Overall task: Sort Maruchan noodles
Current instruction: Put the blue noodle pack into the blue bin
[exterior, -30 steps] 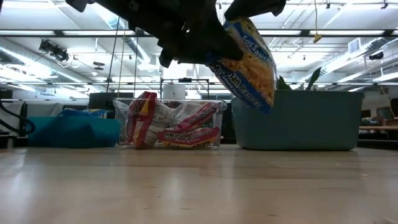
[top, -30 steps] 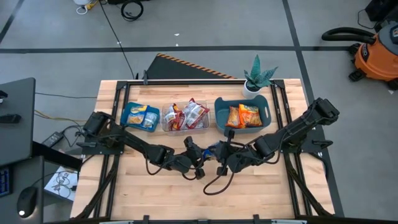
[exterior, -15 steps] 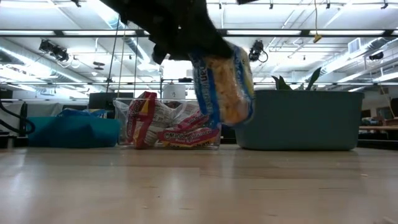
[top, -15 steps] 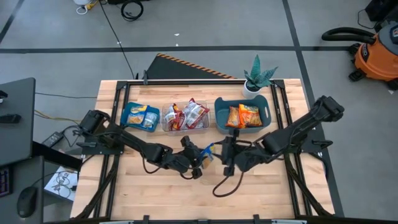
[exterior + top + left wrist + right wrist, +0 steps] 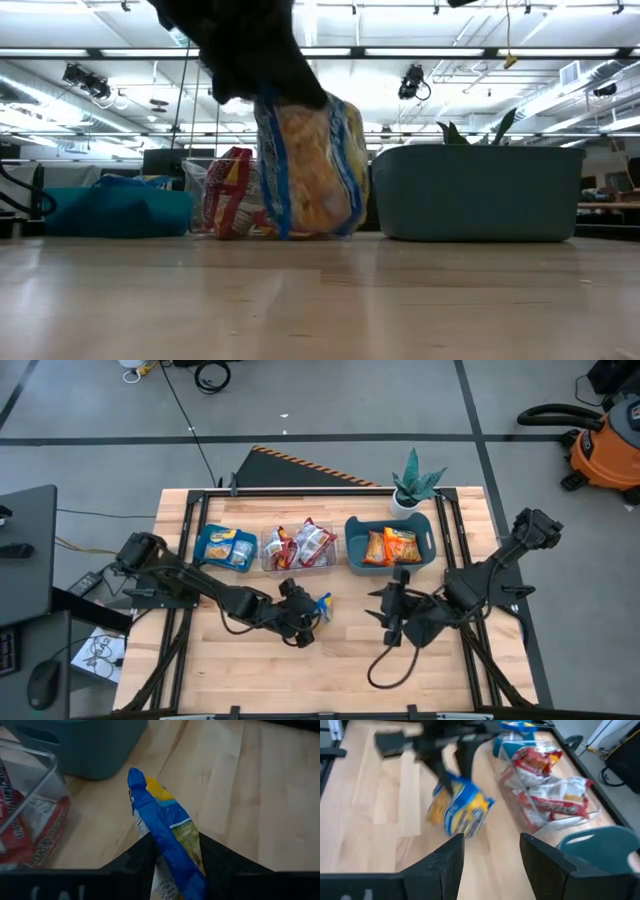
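A blue-and-yellow noodle packet hangs at the table's middle with my left gripper shut on it. The low view shows the packet hanging under the dark gripper. To the packet's right, my right gripper stands open and apart from it; its two fingers frame the packet from a distance. Along the far side, blue-and-yellow packets lie in a blue bin. Red ones fill a clear tub, and orange ones lie in a teal bin. My left gripper pinches the packet between its two fingers, which lie on its two flat faces. The fingers slant down from the table's left. The packet stands on edge, its free end reaching past the fingertips. It hangs below the fingers, clear of the table.
A potted plant stands at the far right corner behind the teal bin. Bare wood stretches from the grippers to the near edge. A black cable hangs in a loop from the right arm above the table.
My right gripper has opened, let go of the packet and drawn back toward the table's right edge, rising. The packet, held tilted between both grippers before, has swung down and now hangs below my left gripper, which has shifted slightly toward the table's left.
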You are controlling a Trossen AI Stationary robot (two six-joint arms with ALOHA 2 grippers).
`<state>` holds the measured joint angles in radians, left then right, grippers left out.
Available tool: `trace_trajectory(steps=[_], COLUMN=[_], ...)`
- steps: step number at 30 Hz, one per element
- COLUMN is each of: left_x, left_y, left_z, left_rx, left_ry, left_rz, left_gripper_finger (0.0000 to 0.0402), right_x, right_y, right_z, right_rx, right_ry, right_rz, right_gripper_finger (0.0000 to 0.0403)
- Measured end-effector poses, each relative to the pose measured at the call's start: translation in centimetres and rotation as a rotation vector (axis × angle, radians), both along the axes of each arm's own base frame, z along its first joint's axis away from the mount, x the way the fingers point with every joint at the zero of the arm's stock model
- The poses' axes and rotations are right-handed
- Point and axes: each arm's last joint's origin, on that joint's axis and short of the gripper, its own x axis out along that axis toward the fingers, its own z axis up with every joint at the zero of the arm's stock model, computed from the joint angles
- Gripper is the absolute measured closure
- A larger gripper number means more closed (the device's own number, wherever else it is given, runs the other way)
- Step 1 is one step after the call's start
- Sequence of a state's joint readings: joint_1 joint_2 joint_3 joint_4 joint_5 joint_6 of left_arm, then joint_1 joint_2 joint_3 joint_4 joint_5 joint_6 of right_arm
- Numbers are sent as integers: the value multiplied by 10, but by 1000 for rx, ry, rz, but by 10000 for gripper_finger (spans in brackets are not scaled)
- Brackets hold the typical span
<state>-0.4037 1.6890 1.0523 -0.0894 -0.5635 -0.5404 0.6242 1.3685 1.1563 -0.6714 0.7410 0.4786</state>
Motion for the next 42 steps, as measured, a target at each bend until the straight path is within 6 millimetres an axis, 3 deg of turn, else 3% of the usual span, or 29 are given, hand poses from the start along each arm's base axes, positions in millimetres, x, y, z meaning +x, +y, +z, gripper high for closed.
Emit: trace_trajectory(steps=[6,13,19,24,30,34,42], left_x=[-21,-51,-66,-54,-47,-44,-33], left_y=[7,19,25,17,2,5,-15], left_z=[27,63,75,49,20,6,-13], left_rx=[-23,-26,-70,-119,-62,-49,155], left_ry=[23,-7,-2,123,272,353,441], left_rz=[8,38,61,25,-107,-98,-225], left_gripper_finger=[269,269,269,258,240,240,239], right_x=[-10,-15,-17,-15,-15,-16,-16], right_y=[9,14,16,16,17,16,14], right_z=[-14,-16,-16,-17,-35,-41,-49], right_rx=[14,4,-2,9,14,11,17], right_ry=[17,-1,-12,-33,-38,-34,-28], right_rz=[-2,-15,-17,-26,-11,-11,-7], right_gripper_finger=[206,206,206,206,206,206,206])
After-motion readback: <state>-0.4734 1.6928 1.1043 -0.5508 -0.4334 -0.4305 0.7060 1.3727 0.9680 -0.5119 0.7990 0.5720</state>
